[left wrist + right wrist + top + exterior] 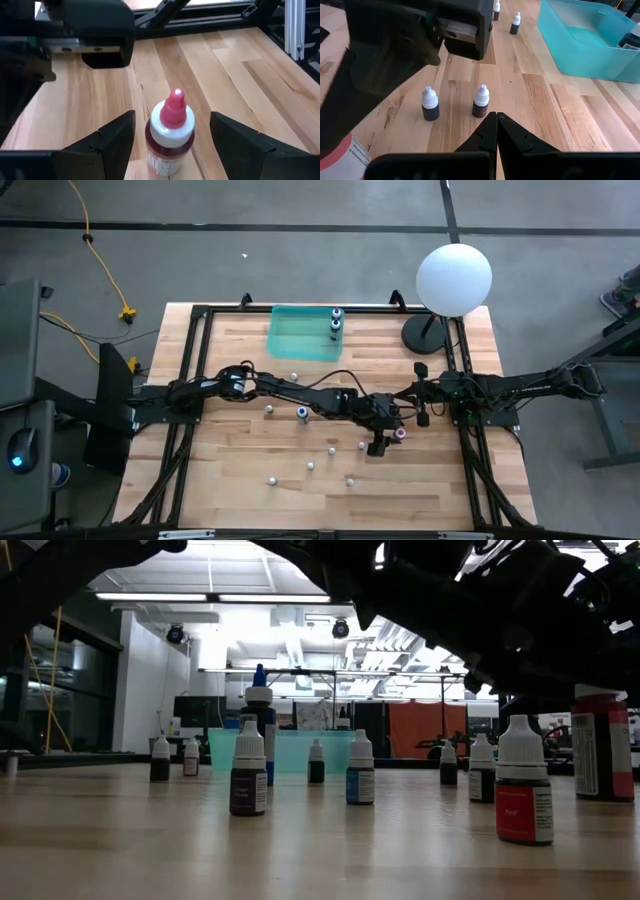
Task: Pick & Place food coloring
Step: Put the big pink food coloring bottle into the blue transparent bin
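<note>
The food coloring bottles stand scattered upright on the wooden table; most are whitish dots, such as one, and one has a blue body. Two more stand in the teal tray. My left gripper is open, its fingers on either side of a red bottle with a white collar and pink tip, with a gap on each side. From above, that bottle sits right of centre. My right gripper is shut and hovers just beyond the left gripper, holding nothing.
A white globe lamp on a dark round base stands at the far right corner. Dark frame rails border the table. Two small dark bottles stand ahead of the right gripper. The near left of the table is bare wood.
</note>
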